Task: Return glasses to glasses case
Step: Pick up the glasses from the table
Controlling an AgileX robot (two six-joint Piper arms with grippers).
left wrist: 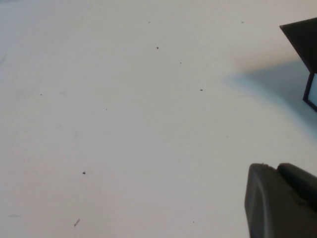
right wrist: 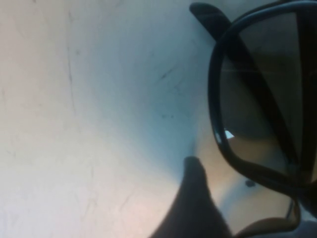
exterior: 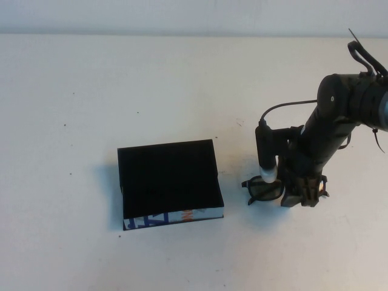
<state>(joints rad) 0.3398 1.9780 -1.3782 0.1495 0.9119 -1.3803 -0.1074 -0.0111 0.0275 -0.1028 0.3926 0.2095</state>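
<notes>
Close against the right wrist camera, the glasses (right wrist: 257, 99) lay on the white table (exterior: 91, 91) toward its right edge, the right gripper (exterior: 303, 193) lowered onto them, apparently for a pickup; whether it gripped them could not be told. Beside them, nearer the table's middle, sat the glasses case (exterior: 170, 179), lid open. Only a corner of the left gripper (left wrist: 280, 201) showed, low over bare table, its state unclear.

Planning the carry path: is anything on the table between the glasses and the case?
Nothing: the high view shows only bare table between the glasses, under the right gripper, and the case. Left gripper hangs elsewhere.
</notes>
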